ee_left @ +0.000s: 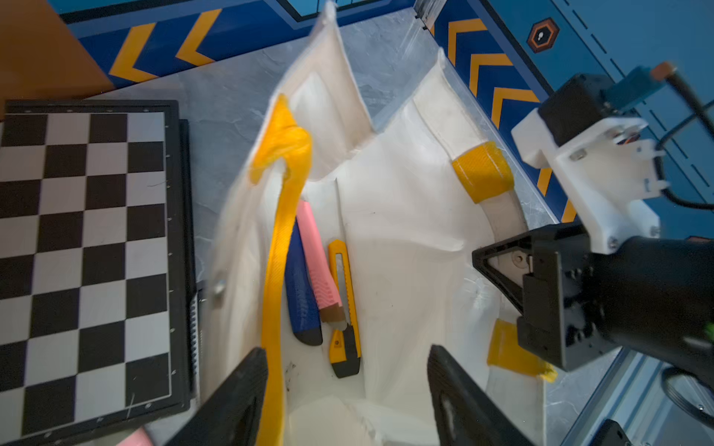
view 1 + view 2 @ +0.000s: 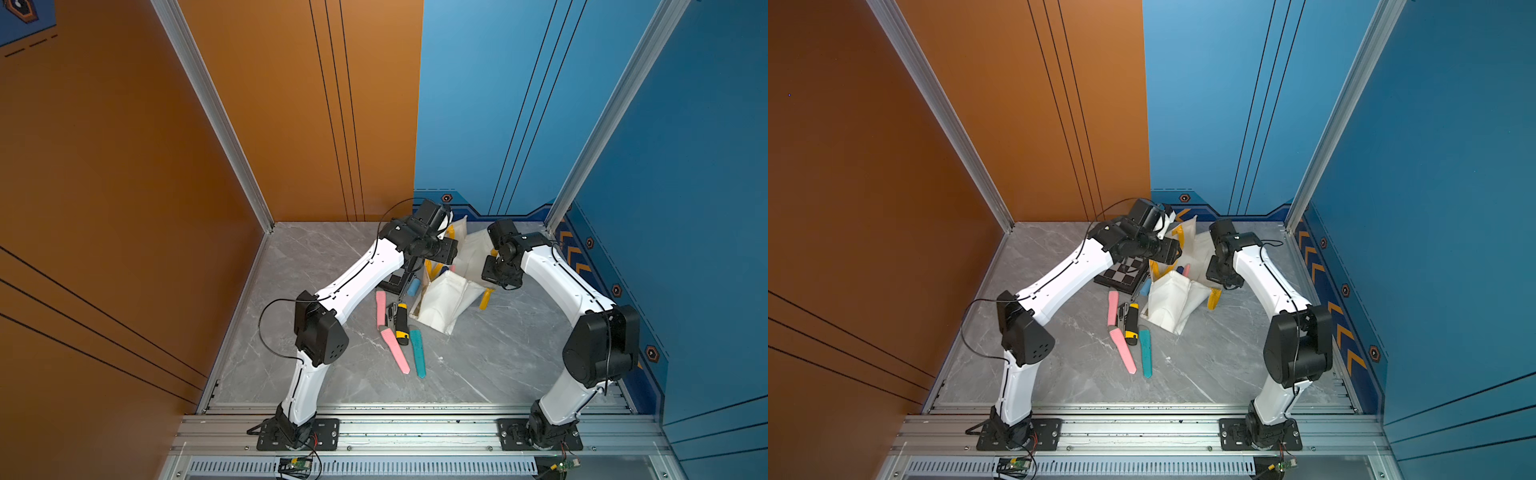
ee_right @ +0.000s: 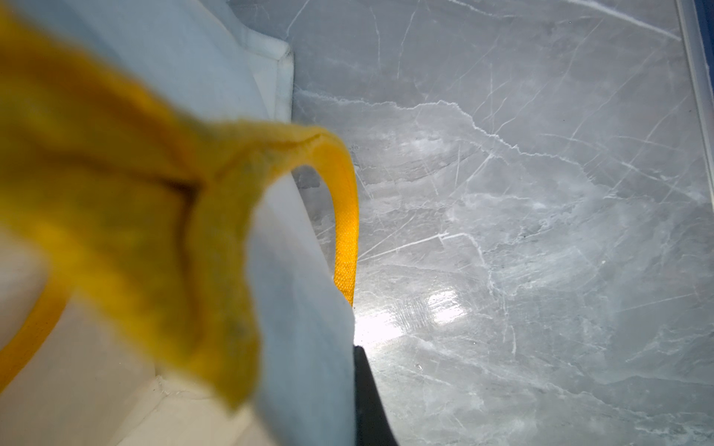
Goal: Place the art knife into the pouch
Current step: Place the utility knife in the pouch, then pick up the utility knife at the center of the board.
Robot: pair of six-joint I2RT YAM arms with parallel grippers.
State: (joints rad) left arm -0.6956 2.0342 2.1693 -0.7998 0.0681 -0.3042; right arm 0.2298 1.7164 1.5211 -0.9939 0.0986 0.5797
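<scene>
Pouch [image 2: 446, 297] is standing open in a top view. Right gripper [image 1: 498, 266] is clenching its 3 o'clock rim. Left gripper [image 1: 346, 349] is hovering over the mouth, jaws parted and empty. Art knife [image 1: 342, 285] is lying inside, beside pink knife [image 1: 317, 262] and blue knife [image 1: 301, 293]. It is judged light, stiff and slick, so gripping mid-body, off the blade end, is looking safest.
</scene>
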